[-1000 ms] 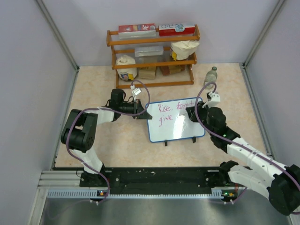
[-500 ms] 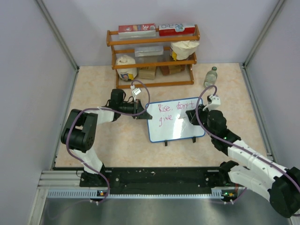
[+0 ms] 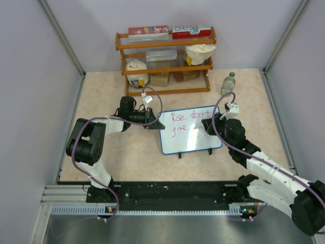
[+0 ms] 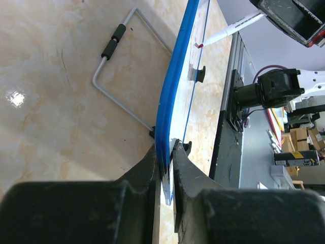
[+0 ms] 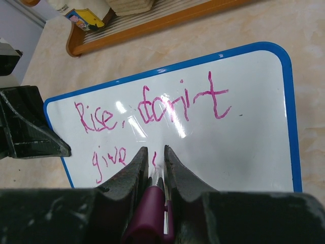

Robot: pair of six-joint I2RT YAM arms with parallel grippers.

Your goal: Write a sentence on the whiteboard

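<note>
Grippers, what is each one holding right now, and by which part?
Left gripper clamps the whiteboard by its blue left edge. Right gripper grips a marker around its barrel.

I count one left gripper (image 4: 166, 152) and one right gripper (image 5: 152, 152), two in all. One marker (image 5: 150, 216). One whiteboard (image 3: 195, 142) with two feet (image 3: 180, 155), two pink lines (image 5: 152, 109), three words (image 5: 94, 117). One rack (image 3: 167, 43), two boxes (image 3: 148, 31) on top. One bottle (image 3: 229, 81).
</note>
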